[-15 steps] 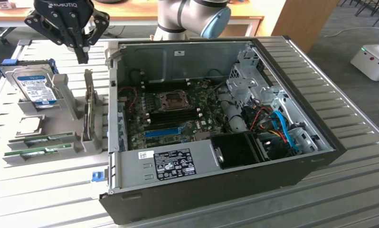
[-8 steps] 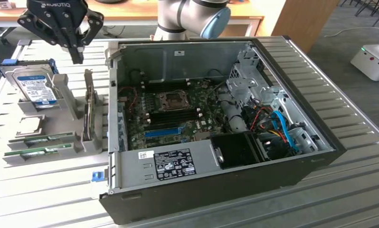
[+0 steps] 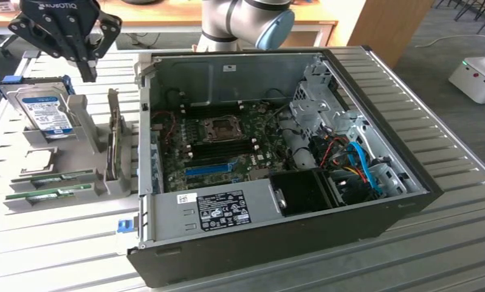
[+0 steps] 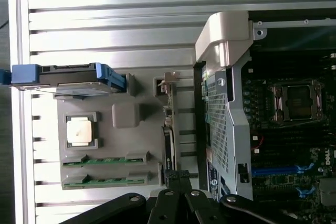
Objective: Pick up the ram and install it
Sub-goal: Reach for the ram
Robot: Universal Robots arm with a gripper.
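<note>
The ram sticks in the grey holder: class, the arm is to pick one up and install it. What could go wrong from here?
1. The two ram sticks lie close side by side in the grey holder, so the fingers may catch the wrong one.
2. The gripper hangs shut by the upright hard drive and could knock it when moving.

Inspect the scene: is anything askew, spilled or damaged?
Nothing stands out. The silver, blue-labelled hard drive stands in the grey holder, both thin green memory sticks sit in its slots, and the open black computer case looks intact.
</note>
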